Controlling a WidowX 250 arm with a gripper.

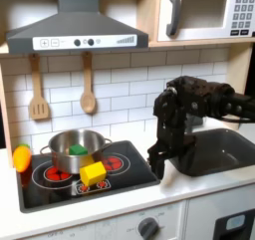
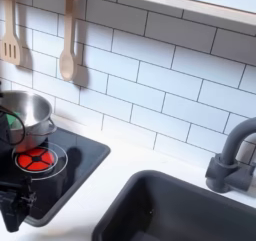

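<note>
Gripper point(image 1: 156, 166) is hanging at the right edge of the black toy stovetop point(image 1: 127, 180) in the first exterior view, pointing down, its fingers too dark to tell spread or closed, nothing visibly pinched. Nearest, the yellow block point(image 1: 93, 172) is sitting on the stovetop, just beside the silver metal pot point(image 1: 76, 150).

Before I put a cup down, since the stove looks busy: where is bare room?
Free: the white counter in front of the black hob, and the dark sink basin. Crowded: the hob's left, with the steel pot and yellow block; the black claw hangs at its right edge.
</note>
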